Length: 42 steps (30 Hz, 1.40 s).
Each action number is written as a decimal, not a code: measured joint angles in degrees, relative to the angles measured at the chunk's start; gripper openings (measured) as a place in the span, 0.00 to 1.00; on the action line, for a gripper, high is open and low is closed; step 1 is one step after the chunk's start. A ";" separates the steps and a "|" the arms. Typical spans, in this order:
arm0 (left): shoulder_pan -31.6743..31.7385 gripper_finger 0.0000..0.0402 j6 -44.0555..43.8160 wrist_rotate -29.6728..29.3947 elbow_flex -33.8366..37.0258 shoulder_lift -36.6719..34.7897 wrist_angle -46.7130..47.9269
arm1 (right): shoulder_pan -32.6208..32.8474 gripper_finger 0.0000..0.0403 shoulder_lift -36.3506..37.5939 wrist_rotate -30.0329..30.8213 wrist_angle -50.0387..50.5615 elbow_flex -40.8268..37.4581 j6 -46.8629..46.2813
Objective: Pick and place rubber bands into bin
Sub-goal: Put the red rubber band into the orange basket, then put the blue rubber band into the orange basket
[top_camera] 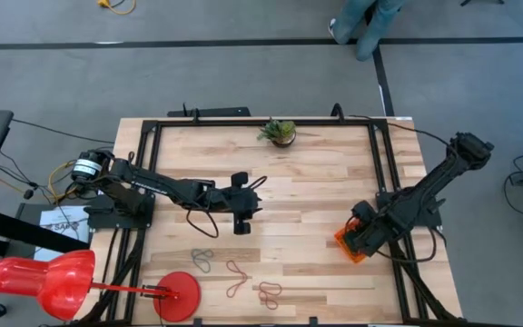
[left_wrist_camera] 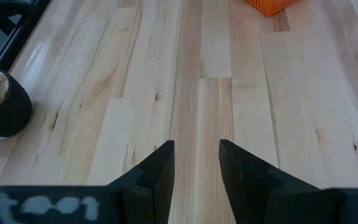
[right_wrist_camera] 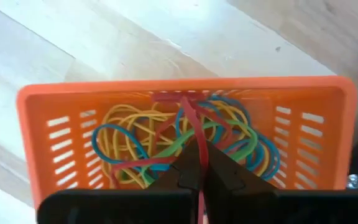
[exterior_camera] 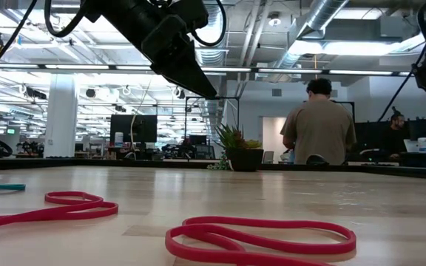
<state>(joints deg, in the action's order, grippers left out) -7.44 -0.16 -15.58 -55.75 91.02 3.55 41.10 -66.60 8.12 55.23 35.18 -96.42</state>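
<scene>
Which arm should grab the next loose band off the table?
Left. Its tool is open, empty, and hangs near the loose rubber bands. The right tool is over the bin, shut on a red band.

Left arm reaches toward mid-table — its gripper [top_camera: 241, 211] hangs above the wood, fingers parted. Right arm angles down and inward — its gripper [right_wrist_camera: 197, 163] pinched closed.

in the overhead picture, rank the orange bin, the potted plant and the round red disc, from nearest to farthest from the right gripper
1. The orange translucent plastic bin: directly under the right gripper, at the table's right edge.
2. The small potted green plant: at the table's far edge, near the middle.
3. The round red disc: at the near left corner.
</scene>
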 joint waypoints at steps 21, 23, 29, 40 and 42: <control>0.00 0.29 0.48 -0.26 0.00 0.00 1.00 | -4.50 0.10 -3.14 -9.35 -4.92 0.00 9.90; 0.00 0.29 0.50 -0.26 0.00 0.00 1.11 | -5.17 0.14 -3.14 -9.20 -4.92 0.00 9.90; 0.00 0.29 0.42 -0.26 0.00 0.00 1.40 | -6.30 0.23 -3.14 -9.10 -3.71 0.00 9.50; 0.00 0.29 0.44 -0.26 0.00 0.00 1.38 | -6.38 0.28 -3.03 -11.94 -2.87 0.77 7.11; 0.00 0.29 0.44 -0.26 0.00 0.00 1.37 | -6.23 0.28 -3.03 -12.52 -1.29 3.02 6.55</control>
<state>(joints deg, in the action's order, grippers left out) -7.44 0.27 -15.84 -55.75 91.02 4.92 34.87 -69.63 -4.40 53.94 38.20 -89.87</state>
